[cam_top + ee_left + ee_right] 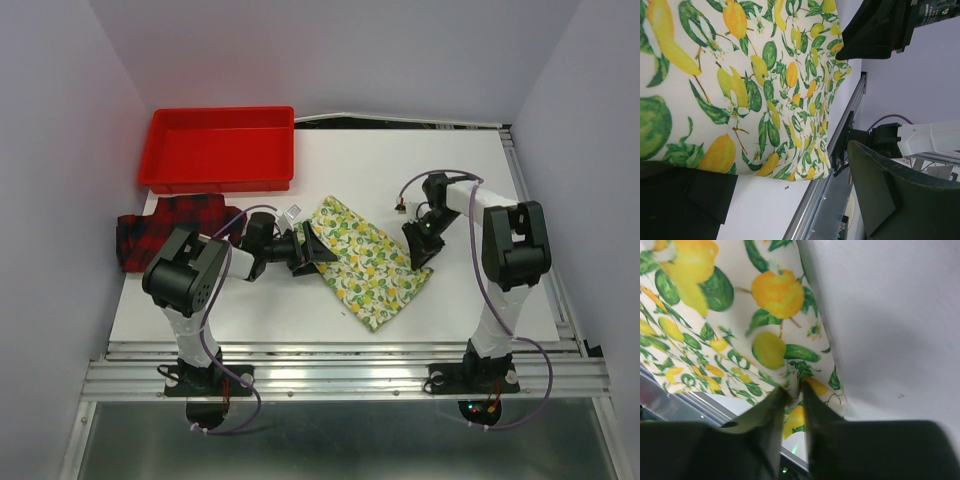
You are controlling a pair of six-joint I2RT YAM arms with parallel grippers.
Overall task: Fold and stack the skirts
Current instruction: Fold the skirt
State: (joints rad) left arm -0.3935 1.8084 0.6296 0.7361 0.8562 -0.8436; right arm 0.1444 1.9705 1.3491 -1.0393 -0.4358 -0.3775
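The lemon skirt (372, 262), white with yellow lemons and green leaves, lies flat and slanted in the middle of the white table. The plaid skirt (165, 228), red and black, lies crumpled at the table's left edge, partly hidden by my left arm. My left gripper (314, 250) is open at the lemon skirt's left edge. In the left wrist view the lemon skirt (740, 85) lies just beyond the wide-apart jaws of that gripper (790, 170). My right gripper (419, 249) is shut, pinching the right edge of the lemon skirt (770, 305) between its fingertips (793, 390).
A red plastic tray (222, 148) stands at the back left, just behind the plaid skirt. The table's metal front rail (340, 350) runs close to the lemon skirt's near corner. Cables loop over both arms.
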